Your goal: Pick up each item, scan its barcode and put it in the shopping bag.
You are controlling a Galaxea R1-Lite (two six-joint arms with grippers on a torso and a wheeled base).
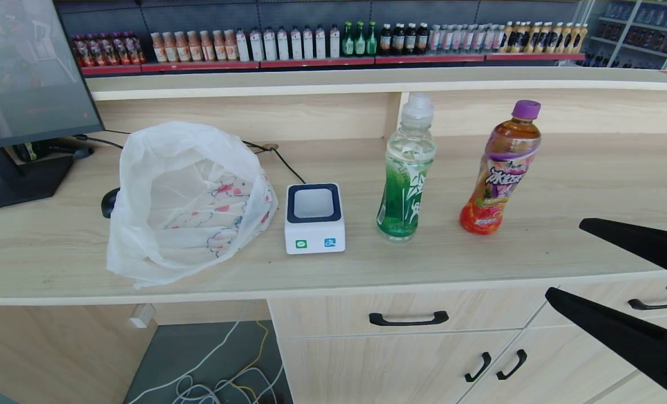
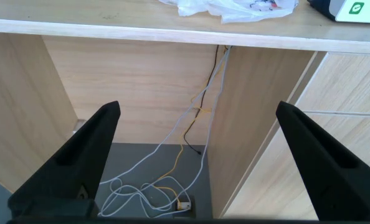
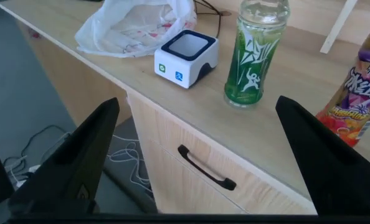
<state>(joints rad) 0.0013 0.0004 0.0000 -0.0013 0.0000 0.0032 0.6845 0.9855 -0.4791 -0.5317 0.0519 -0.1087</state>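
Since both bottles stand upright and apart on the tabletop (image 1: 591,168), either can be taken from the side. The green-labelled bottle (image 1: 406,185) stands near the scanner (image 1: 314,217), on its right; the orange bottle with the purple cap (image 1: 501,174) stands farther right. Both look filled, so I judge them fairly heavy for their narrow bases and easy to topple with a nudge. Their plastic walls are smooth, round and probably a little yielding, so a hold could slip or twist. The pinched waist of each body seems the surest place to clamp, squarely across, leaving the barcode side of the label free for the scanner. Just left of the scanner the white shopping bag (image 1: 187,196) sags open, thin and limp; its mouth may fold under a descending bottle. The right arm's jaws stand wide apart, out in front of the tabletop's edge and nearer the orange bottle. The left arm's jaws are likewise spread, above tabletop height, out in front of the edge near the bag.
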